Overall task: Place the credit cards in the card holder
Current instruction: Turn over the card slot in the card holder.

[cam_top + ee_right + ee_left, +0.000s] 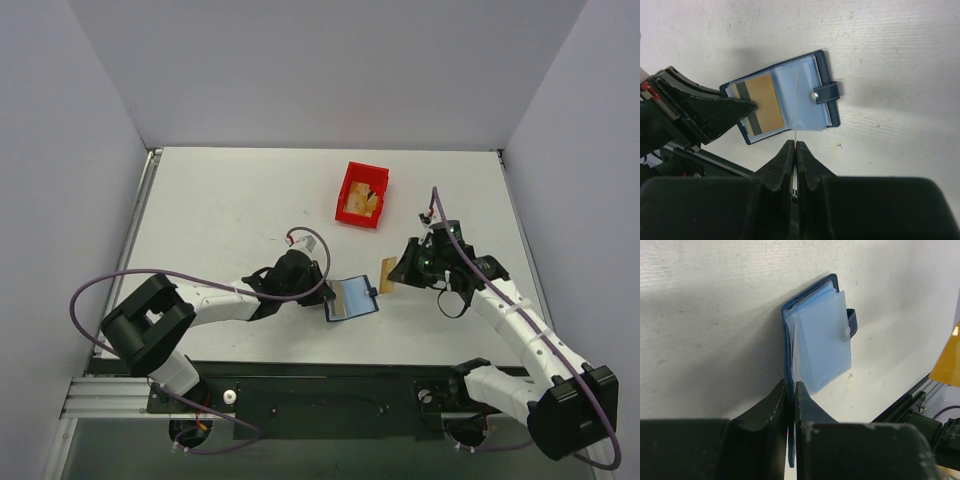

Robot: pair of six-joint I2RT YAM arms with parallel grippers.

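The small navy-blue folding card holder point(812, 95) lies open on the white table point(230, 210), roughly between my two arms. Its pale blue clear sleeves face up, and its snap tab sticks out on the side away from my left arm. One tan-gold credit card point(762, 102), with a dark stripe along one edge, sits in the half nearest the left arm. I cannot tell whether it is under a sleeve or on top of one. My left gripper point(790, 390) has its fingers pressed together on the navy cover edge, pinching it. The second tan-gold card point(388, 275) is pinched between the closed fingers of my right gripper point(795, 146). In the right wrist view it shows edge-on, lined up over the sleeves. From overhead it is just beside the holder's right side. Further back on the table stands a red plastic bin point(368, 172) with something tan inside.
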